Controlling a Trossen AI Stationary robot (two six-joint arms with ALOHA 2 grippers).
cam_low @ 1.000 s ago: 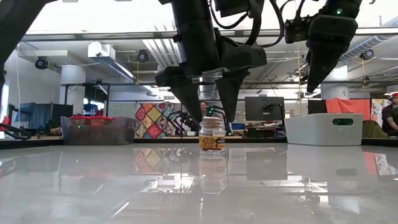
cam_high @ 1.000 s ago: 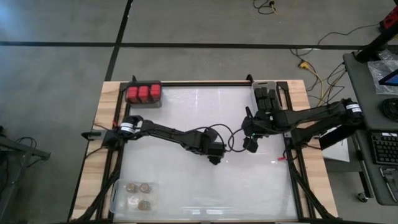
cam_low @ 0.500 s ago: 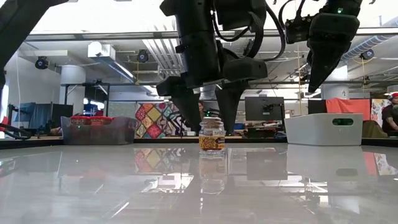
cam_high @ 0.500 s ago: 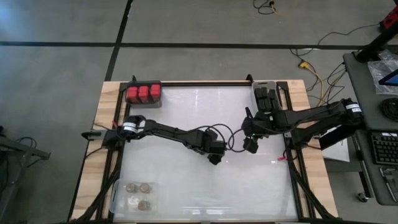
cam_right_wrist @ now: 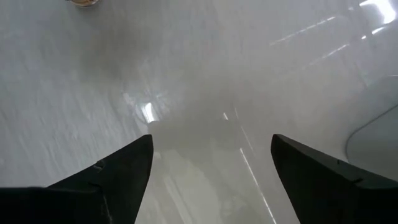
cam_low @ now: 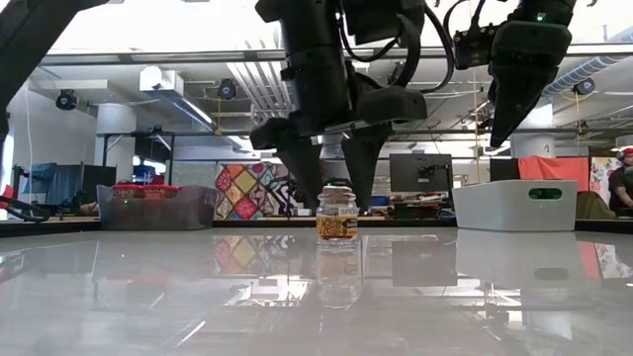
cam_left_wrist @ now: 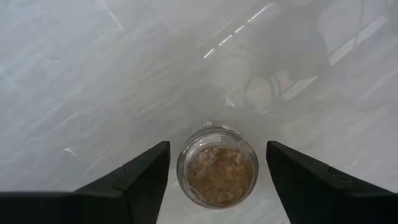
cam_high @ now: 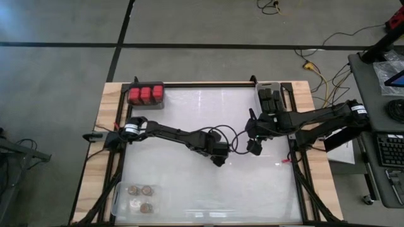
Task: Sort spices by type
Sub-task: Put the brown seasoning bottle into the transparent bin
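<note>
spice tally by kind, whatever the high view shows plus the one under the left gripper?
Red blocky containers, in the bin at the far left corner: 3
Black blocky containers, in the bin at the far right: count unclear
Round tan-topped jars, near-left tray: 3
Round jar between the open left gripper's fingers: 1
Total countable: 7

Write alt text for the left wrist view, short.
Looking down past the left gripper, its jaws stand open on either side of a round spice jar with a tan top, gaps showing on both sides so nothing touches it. The jar stands upright on the glossy white table, with nothing else on the table in this view.
</note>
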